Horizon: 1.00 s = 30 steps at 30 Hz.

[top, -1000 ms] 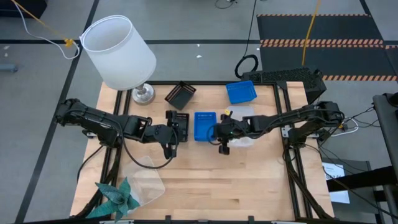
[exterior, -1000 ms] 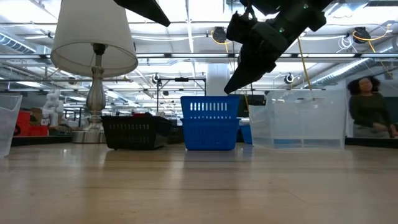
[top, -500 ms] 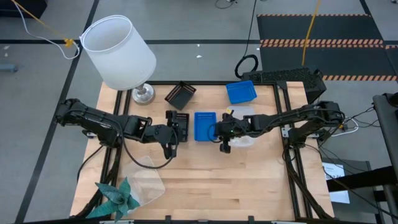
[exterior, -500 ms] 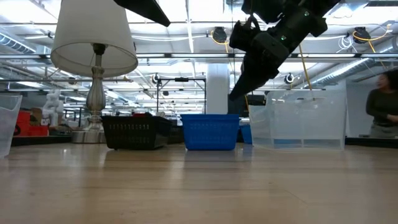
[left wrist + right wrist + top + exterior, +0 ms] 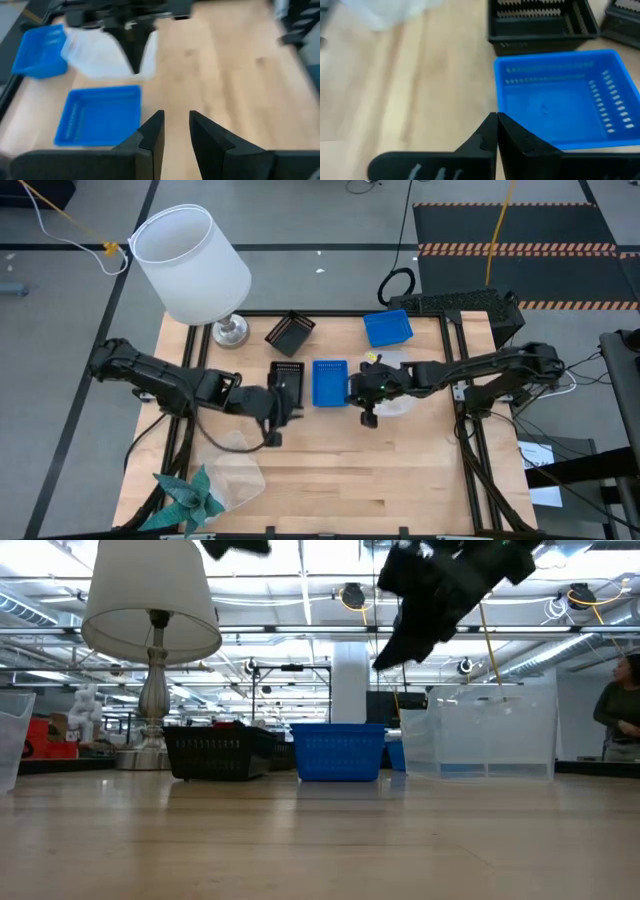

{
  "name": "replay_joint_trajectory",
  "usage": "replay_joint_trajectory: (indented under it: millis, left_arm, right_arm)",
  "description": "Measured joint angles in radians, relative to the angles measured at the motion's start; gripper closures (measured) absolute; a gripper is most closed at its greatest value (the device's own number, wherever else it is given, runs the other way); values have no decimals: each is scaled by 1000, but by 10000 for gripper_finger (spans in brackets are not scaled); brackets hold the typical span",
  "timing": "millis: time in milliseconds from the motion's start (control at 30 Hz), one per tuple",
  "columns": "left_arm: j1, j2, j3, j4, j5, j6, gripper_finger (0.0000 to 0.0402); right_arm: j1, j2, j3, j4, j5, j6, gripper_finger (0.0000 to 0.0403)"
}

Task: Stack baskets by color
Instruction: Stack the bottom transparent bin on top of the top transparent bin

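Two baskets (image 5: 288, 378) (image 5: 329, 382) lie side by side at mid-table; two more baskets (image 5: 290, 332) (image 5: 388, 328) lie behind them, right of the lamp (image 5: 192, 265).

Two dark jointed arms, black wedge-shaped fingers (image 5: 496, 135), looping black cables

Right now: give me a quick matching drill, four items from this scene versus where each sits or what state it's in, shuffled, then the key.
Items
1. right gripper
2. left gripper
3. lamp
4. teal paper ornament

Place or state
A. near left corner of the table
B. fingers shut, empty, beside the blue basket at table centre
C. far left corner of the table
D. fingers slightly apart, empty, by the black basket

Pairs: 1-B, 2-D, 3-C, 4-A
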State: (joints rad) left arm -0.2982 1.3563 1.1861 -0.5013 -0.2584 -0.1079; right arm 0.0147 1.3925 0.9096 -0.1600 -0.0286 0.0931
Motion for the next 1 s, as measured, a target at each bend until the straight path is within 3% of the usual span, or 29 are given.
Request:
replay_joint_trajectory:
  millis: [200,333,533,733,1000]
  left_arm:
    - [-182,18,16,-51,-77,-31,309]
    - [-313,54,50,-99,-192,-187,309]
    - [-468,174,49,-109,-203,-393,309]
    - [-517,285,70,-141,-161,-599,309]
    - [-536,418,227,-378,-130,-768,292]
  right_arm:
    - [29,-122,0,-77,2,18,401]
    - [51,-175,1,-128,3,38,401]
    - [67,-211,1,-181,5,45,401]
    - [66,-212,1,-183,8,45,401]
    - [66,-212,1,-183,7,26,401]
